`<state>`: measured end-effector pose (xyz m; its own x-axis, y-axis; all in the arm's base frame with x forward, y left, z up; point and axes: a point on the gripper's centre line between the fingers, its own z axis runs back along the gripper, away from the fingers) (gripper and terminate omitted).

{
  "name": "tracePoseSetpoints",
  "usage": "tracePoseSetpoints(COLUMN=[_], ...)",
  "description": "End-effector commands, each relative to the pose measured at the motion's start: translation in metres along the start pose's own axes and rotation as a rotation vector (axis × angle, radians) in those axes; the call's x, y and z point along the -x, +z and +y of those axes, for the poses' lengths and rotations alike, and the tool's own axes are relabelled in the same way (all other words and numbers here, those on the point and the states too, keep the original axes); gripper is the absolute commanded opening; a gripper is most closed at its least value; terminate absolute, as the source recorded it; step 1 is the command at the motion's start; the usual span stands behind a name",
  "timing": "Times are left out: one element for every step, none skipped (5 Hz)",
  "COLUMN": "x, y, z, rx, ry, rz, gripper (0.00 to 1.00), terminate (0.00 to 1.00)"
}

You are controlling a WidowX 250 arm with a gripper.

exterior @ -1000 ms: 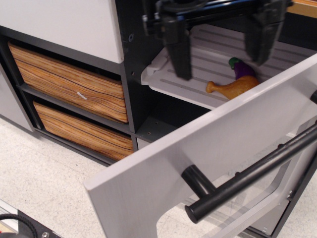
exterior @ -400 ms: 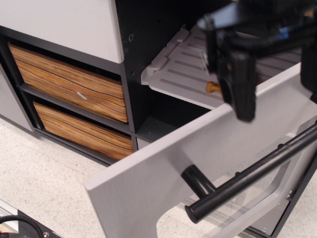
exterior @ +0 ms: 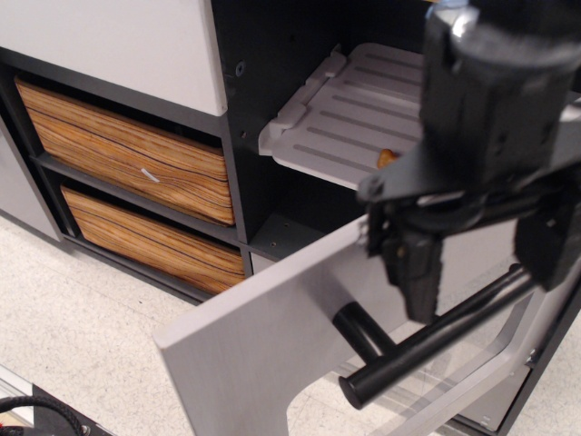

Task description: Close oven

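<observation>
- My claw (exterior: 481,272) is spread open, holding nothing, hanging right over the oven (exterior: 272,336) door's black bar handle (exterior: 436,341).
- The door hangs wide open toward the floor, lower right of frame; no table in sight.
- Rack (exterior: 354,118) sticks out with some brown food bit (exterior: 388,157) on it.
- Risk: if I shove the door up off-centre, my fingers could snag the handle, or the door could jam against that rack.

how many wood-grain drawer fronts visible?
2, stacked left of the oven: upper drawer front under the white panel, lower drawer front directly below it. The gripper blocks the right side, so more there can't be ruled out.
</observation>
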<state>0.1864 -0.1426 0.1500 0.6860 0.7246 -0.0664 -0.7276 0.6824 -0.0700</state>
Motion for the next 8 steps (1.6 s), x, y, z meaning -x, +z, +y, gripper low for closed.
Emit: tracePoseSetpoints(x=[-0.062,-0.086,-0.077,-0.068,-0.07,-0.075,-0.09,-0.111], y=[0.034,0.052,0.049,0.03,-0.007,-0.039,-0.065,-0.065], z=[0.005,0.013,0.018,0.026,0.021,0.015,0.005,-0.003], rx=[0.099,0.14,0.132,0.146,0.083,0.054,0.022,0.039], ry=[0.074,0.113,0.019,-0.121,-0.185,-0.221,-0.254,-0.211], rz=[-0.176,-0.224,-0.18,-0.177,-0.16,-0.186,-0.234,-0.259], gripper=[1.0,1.0,1.0,1.0,1.0,1.0,1.0,1.0], terminate=[0.0,0.0,0.0,0.0,0.0,0.0,0.0,0.0])
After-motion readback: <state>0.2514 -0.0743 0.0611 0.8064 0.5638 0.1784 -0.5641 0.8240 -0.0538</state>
